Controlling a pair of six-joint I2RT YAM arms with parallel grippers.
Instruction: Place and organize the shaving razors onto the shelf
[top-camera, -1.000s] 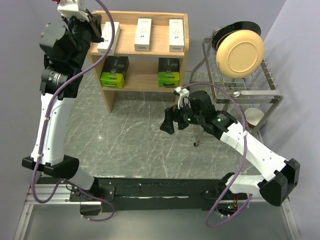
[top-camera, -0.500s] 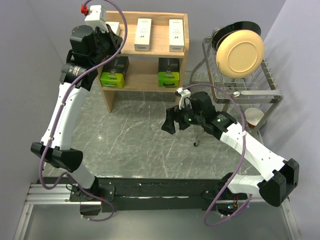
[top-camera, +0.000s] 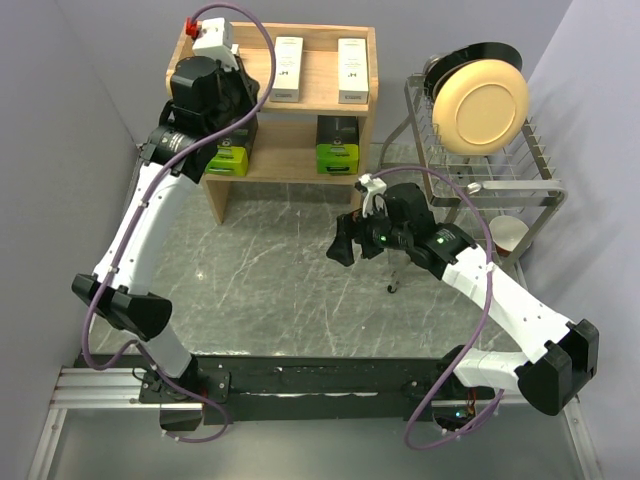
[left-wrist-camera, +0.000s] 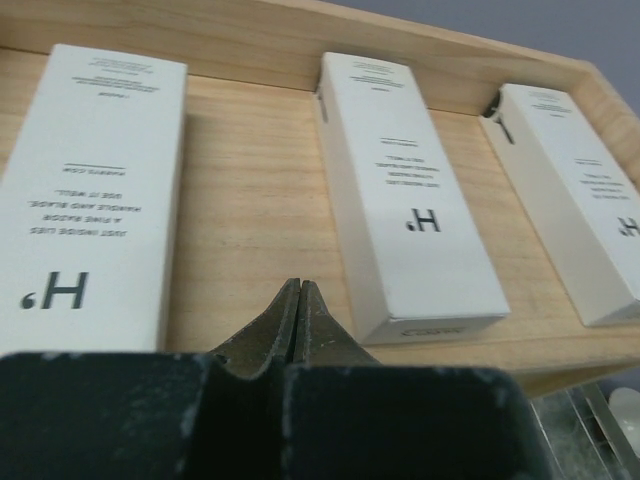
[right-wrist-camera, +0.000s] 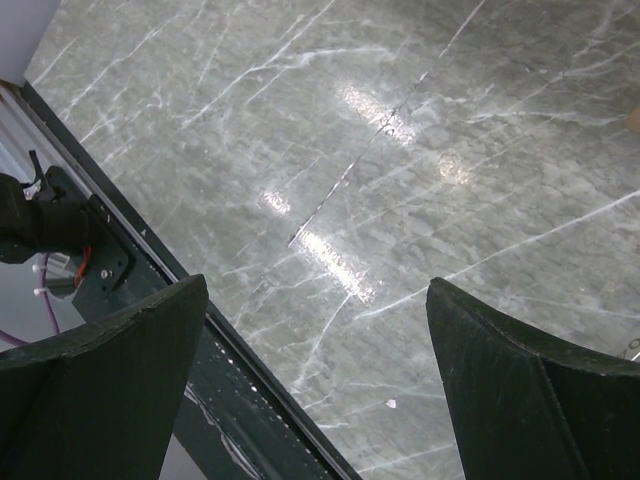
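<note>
Left wrist view: my left hand (left-wrist-camera: 300, 292) is pinched closed, empty, over the shelf (left-wrist-camera: 250, 180); I'd lift straight up, clear of the razor boxes (left-wrist-camera: 400, 190).

The top external camera hung above and behind the arm bases, looking steeply down and forward. It stood far enough back to hold the whole marble-patterned table (top-camera: 270, 290), the wooden shelf (top-camera: 320, 70) at the far edge and the wire dish rack (top-camera: 520, 190) on the right. The left wrist camera sat very close over the shelf's top tier, facing low along it toward the raised back rim, past the pressed-together left gripper (left-wrist-camera: 300, 290). Three white razor boxes (left-wrist-camera: 405, 220) filled its frame; the overhead view shared that tier, though the arm hid the leftmost box there. The right wrist camera faced down between the spread fingers of the right gripper (right-wrist-camera: 317, 285) at the tabletop and the base rail (right-wrist-camera: 240, 390), both shared with the overhead view
</note>
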